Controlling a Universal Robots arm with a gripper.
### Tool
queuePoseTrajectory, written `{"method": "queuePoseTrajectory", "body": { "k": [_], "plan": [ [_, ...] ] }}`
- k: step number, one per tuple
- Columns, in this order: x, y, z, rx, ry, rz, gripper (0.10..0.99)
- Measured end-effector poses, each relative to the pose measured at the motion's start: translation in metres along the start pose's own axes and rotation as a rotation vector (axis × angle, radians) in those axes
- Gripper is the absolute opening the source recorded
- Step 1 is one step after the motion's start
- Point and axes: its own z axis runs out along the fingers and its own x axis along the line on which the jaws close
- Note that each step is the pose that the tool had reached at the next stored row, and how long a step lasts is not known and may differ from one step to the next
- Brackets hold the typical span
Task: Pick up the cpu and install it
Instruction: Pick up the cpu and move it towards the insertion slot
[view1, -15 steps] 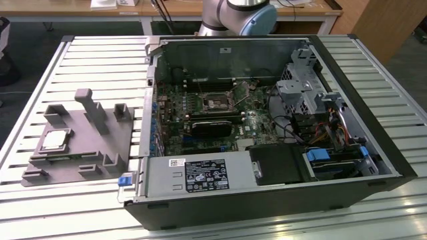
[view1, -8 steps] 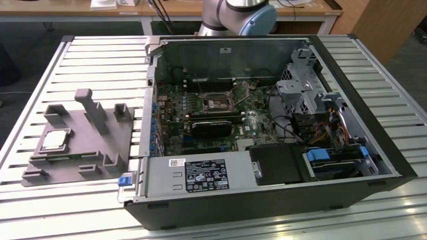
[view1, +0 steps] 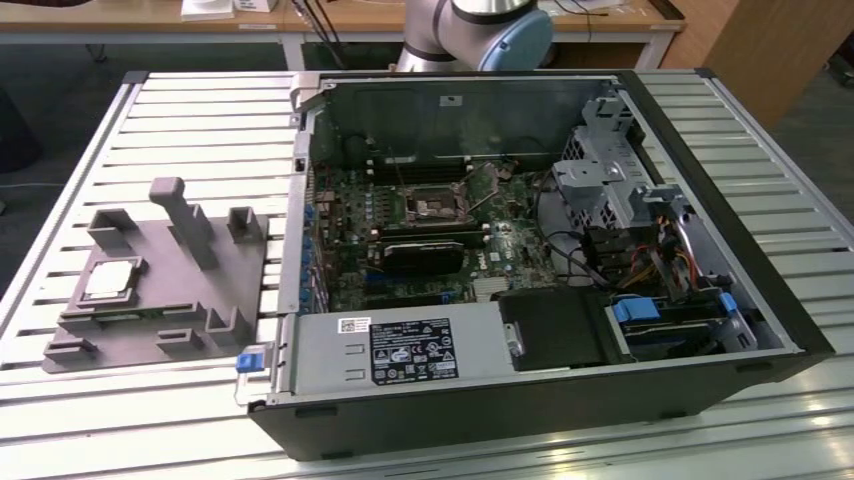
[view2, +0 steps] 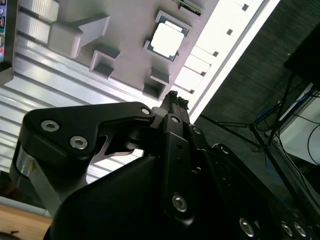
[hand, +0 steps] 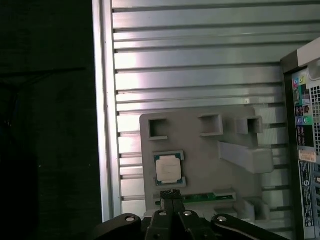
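Pincer (hand: 170, 193) is seen closed tight with nothing gripped; the cpu (hand: 167, 168) is laid flat on the grey fixture (hand: 200, 170).

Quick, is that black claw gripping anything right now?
Gripper: closed, holding nothing; the small silver square cpu lies apart on the grey plastic fixture plate.

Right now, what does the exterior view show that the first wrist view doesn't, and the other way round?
Exterior view's own: the inside of the open computer case, with the dark square socket on its board, and the robot arm rising behind the case. First wrist view's own: the gripper, shut and empty, with the cpu just beyond its tips. Shared: the cpu lying in the grey fixture on the slatted table, not yet picked up.
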Motion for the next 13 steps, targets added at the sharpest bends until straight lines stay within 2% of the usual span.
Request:
{"method": "queuePoseTrajectory", "body": {
  "k": [2, 4, 13],
  "plan": [
    [0.0001, -0.0008, 0.0011, 0.000, -0.0007, 0.000, 0.106],
    [0.0007, -0.0010, 0.0030, -0.001, -0.0066, 0.000, 0.106],
    [0.0010, -0.0030, 0.0163, -0.007, -0.0055, 0.000, 0.106]
  ]
}}
